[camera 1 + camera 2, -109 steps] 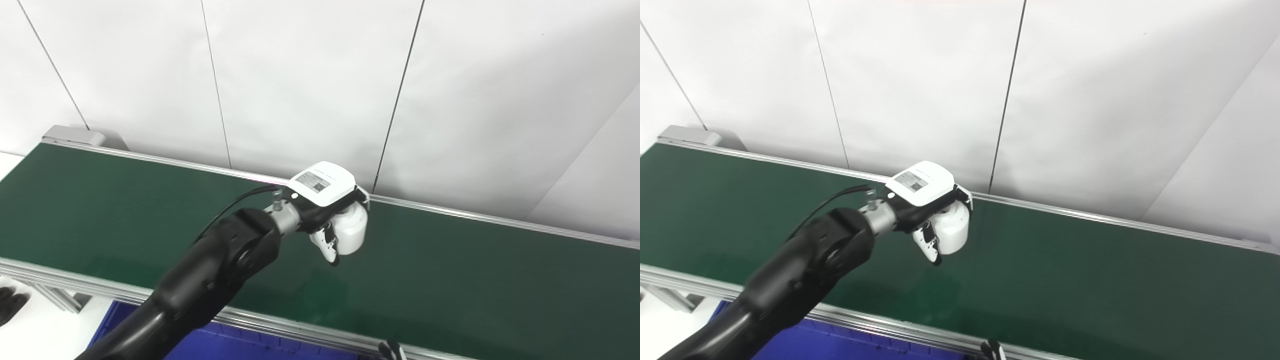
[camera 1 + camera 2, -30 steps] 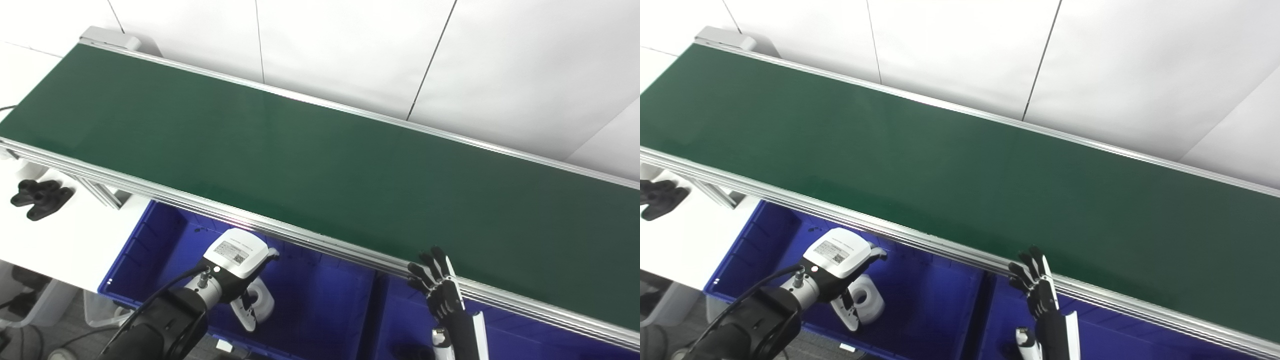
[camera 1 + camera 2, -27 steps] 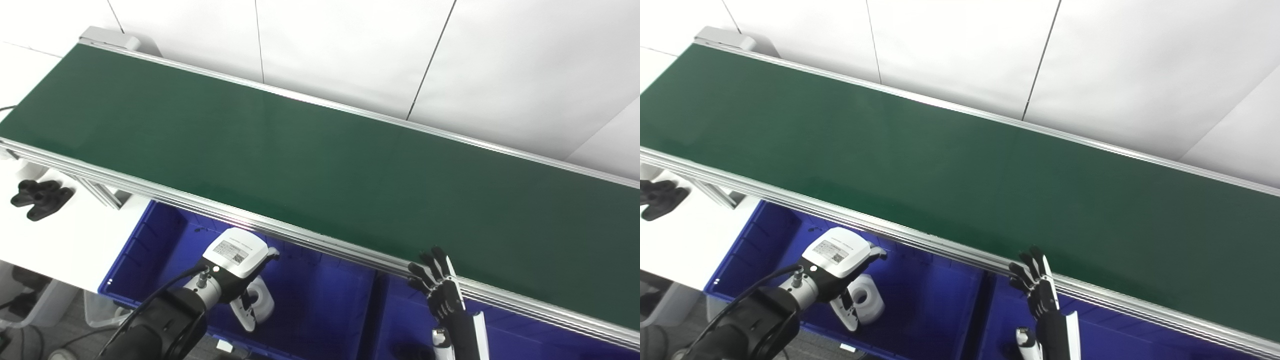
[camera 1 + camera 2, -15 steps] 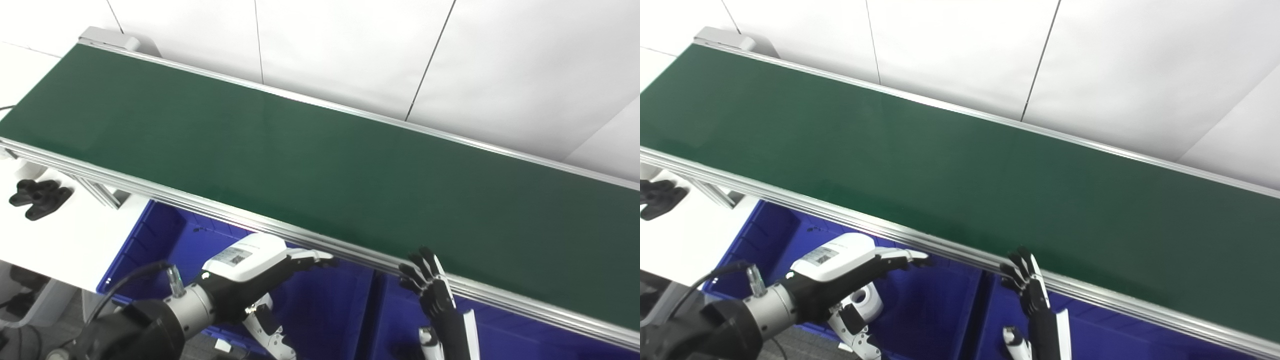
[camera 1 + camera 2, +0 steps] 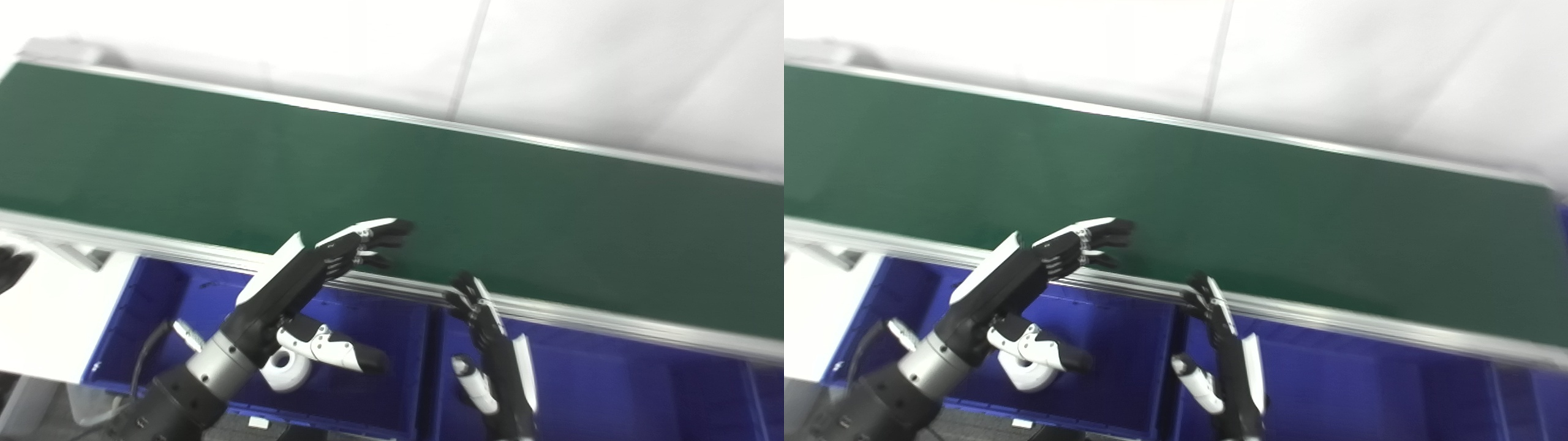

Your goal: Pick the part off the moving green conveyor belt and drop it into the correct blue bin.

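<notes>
Green conveyor belt (image 5: 429, 177) stretched across the whole frame from upper left toward the right edge, bare of parts, bounded by a silver rail (image 5: 582, 315) along its near side. White wall panels (image 5: 582, 73) filled the top of the frame behind.

Below the rail, at lower left, sat a blue bin (image 5: 392, 318); just beside it on the right, across a shared wall, stood a second blue bin (image 5: 625, 386). White table surface (image 5: 43, 318) showed at far left, with a dark object cut off at the left edge, too little of it visible to identify.

Left hand (image 5: 306, 282) rose from the lower left over the first bin, released, fingers (image 5: 380, 236) stretched flat and apart with tips over the belt's near edge, thumb spread low, holding nothing. Right hand (image 5: 490, 349) stood upright at lower centre over the left part of the second bin, likewise open and empty, fingertips against the rail in the picture.

White ring-shaped part (image 5: 283, 373) lay on the floor of the left bin, partly hidden behind the left wrist and thumb, clear of both hands.
</notes>
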### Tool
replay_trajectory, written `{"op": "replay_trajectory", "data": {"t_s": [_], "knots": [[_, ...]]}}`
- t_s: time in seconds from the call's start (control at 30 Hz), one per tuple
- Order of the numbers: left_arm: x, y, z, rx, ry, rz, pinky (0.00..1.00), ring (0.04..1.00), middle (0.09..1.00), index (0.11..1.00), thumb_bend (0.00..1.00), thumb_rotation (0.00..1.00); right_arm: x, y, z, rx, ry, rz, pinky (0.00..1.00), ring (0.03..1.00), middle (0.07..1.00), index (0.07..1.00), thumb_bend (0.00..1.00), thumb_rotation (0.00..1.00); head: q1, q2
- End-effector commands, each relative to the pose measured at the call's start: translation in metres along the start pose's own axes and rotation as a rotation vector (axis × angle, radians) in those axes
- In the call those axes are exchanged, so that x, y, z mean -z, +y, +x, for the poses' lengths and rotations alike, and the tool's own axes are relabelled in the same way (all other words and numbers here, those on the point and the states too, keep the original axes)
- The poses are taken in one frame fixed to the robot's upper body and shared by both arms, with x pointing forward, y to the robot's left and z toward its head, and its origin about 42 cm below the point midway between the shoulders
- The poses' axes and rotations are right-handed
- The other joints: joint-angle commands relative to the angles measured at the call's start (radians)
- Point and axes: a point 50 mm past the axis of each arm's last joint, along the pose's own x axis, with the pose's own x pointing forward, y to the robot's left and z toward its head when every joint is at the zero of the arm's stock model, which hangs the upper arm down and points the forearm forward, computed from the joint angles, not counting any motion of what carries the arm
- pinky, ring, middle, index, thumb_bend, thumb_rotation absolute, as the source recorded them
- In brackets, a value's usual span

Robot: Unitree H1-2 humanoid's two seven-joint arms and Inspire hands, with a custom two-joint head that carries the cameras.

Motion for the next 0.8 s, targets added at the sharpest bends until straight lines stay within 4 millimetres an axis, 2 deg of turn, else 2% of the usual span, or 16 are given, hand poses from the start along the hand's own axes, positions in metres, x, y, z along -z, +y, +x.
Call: {"op": "replay_trajectory", "data": {"t_s": [0.0, 0.03, 0.1, 0.27, 0.43, 0.63, 0.77], "knots": [[0.014, -0.003, -0.005, -0.071, -0.091, 0.108, 0.88, 0.946, 0.963, 0.918, 0.74, 0.56, -0.021, 0.037, 0.015, 0.029, -0.054, 0.090, 0.81, 0.856, 0.912, 0.931, 0.80, 0.91, -0.004, -0.001], [0.025, -0.003, -0.006, -0.074, -0.079, 0.132, 0.93, 0.965, 0.975, 0.934, 0.75, 0.58, -0.021, 0.039, 0.016, 0.030, -0.053, 0.094, 0.81, 0.856, 0.913, 0.931, 0.80, 0.90, -0.011, -0.004], [0.040, -0.001, -0.005, -0.078, -0.065, 0.164, 0.95, 0.977, 0.983, 0.943, 0.76, 0.60, -0.020, 0.041, 0.017, 0.034, -0.051, 0.098, 0.81, 0.857, 0.912, 0.929, 0.79, 0.90, -0.019, -0.005], [0.060, -0.003, -0.002, -0.043, -0.049, 0.192, 0.98, 1.000, 1.000, 0.980, 0.78, 0.63, -0.017, 0.043, 0.018, 0.045, -0.048, 0.090, 0.82, 0.863, 0.911, 0.925, 0.80, 0.91, -0.046, -0.016], [0.072, -0.006, -0.002, 0.005, -0.042, 0.224, 0.95, 0.990, 0.996, 0.977, 0.79, 0.63, -0.014, 0.043, 0.018, 0.049, -0.038, 0.090, 0.83, 0.872, 0.915, 0.927, 0.81, 0.91, -0.059, -0.021], [0.073, -0.001, -0.003, 0.019, -0.047, 0.241, 0.93, 0.981, 0.991, 0.974, 0.80, 0.63, -0.014, 0.046, 0.022, 0.050, -0.037, 0.097, 0.83, 0.873, 0.914, 0.928, 0.81, 0.90, -0.148, -0.012], [0.073, 0.004, -0.003, 0.016, -0.055, 0.242, 0.96, 0.997, 1.000, 0.978, 0.80, 0.65, -0.014, 0.049, 0.026, 0.045, -0.037, 0.107, 0.85, 0.879, 0.916, 0.923, 0.82, 0.90, -0.182, -0.014]]}}
